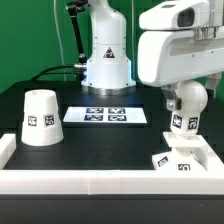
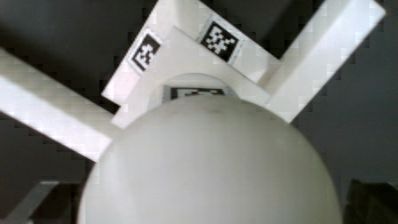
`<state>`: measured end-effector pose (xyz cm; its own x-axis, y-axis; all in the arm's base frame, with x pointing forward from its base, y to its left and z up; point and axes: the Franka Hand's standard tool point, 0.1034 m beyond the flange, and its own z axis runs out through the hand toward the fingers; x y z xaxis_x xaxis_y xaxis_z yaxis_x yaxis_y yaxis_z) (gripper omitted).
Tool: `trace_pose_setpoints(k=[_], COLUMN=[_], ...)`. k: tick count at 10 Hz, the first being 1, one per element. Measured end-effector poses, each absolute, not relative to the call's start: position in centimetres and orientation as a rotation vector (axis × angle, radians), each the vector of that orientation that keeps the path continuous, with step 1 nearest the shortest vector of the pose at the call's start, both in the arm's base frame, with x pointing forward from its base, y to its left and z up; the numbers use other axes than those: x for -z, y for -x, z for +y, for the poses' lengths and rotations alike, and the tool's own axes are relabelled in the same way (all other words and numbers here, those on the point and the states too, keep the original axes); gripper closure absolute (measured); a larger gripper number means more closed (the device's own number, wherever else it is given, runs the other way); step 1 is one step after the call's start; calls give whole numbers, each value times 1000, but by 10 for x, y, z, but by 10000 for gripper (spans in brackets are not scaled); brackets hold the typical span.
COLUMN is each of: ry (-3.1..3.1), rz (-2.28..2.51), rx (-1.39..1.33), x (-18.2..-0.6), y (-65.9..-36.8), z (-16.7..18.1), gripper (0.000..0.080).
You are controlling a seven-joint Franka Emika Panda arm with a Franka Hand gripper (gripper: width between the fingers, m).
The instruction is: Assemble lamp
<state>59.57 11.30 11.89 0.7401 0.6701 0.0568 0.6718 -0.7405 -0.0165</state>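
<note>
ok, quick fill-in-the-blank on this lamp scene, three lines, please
1. The shade stands at the exterior view's ____.
2. The marker board shows ____ tags.
3. The ____ fills most of the wrist view.
Missing words: left; four; bulb.

i log the shade [image 1: 40, 118] as white with two black-and-white square tags. bulb [image 1: 186, 100] and base [image 1: 182, 160] white, tagged alike. marker board [image 1: 105, 115] white, four black-patterned tags. table [image 1: 130, 135] dark.
</note>
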Motion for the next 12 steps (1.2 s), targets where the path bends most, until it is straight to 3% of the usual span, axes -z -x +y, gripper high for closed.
trace_pose_setpoints(k=[7, 8, 12], ry=[2604, 2605, 2679], rz=[-1753, -1752, -1623], rx=[53, 53, 38], x=[-120, -120, -120], y=[-601, -601, -600], z=[109, 108, 103], gripper=[100, 226, 222])
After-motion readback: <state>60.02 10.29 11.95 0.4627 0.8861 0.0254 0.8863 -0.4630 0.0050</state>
